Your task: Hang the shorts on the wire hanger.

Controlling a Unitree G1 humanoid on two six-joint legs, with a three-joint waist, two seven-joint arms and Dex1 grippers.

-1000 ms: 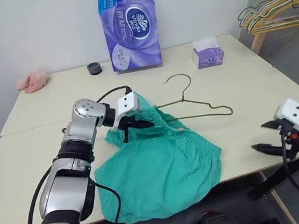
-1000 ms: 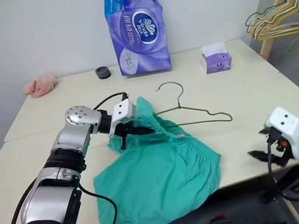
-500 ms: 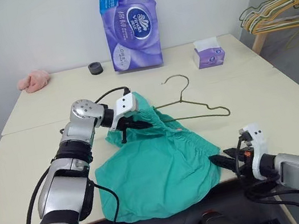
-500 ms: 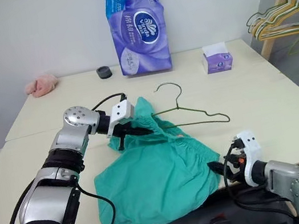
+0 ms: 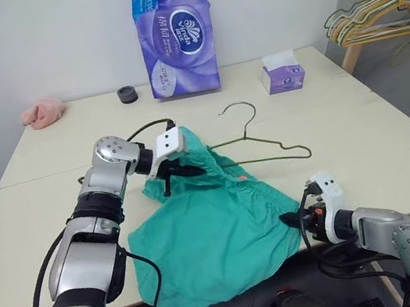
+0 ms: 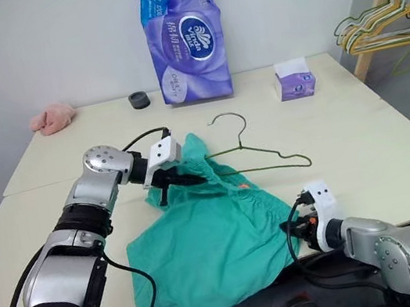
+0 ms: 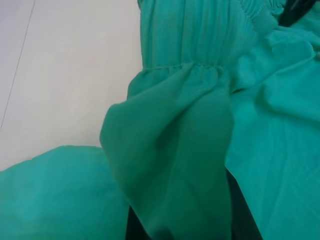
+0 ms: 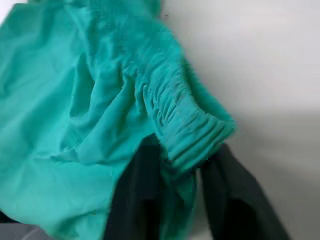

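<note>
The teal shorts lie spread on the table, their lower part hanging over its front edge. My left gripper is shut on the gathered waistband at the shorts' far left corner, and the cloth drapes over its fingers. My right gripper is at the waistband's right corner near the table's front edge. Its black fingers are closing on the bunched elastic. The thin wire hanger lies flat just behind the shorts, hook pointing away from me, its left end under the cloth.
A tall purple tissue pack, a small tissue box, a black round thing and a pink cloth lump stand along the back of the table. A wooden rack with several hangers is off to the right.
My right arm has swung in from beyond the table's right edge to the shorts' right waistband corner, and its open jaws are closing on the cloth. The left arm has kept still.
</note>
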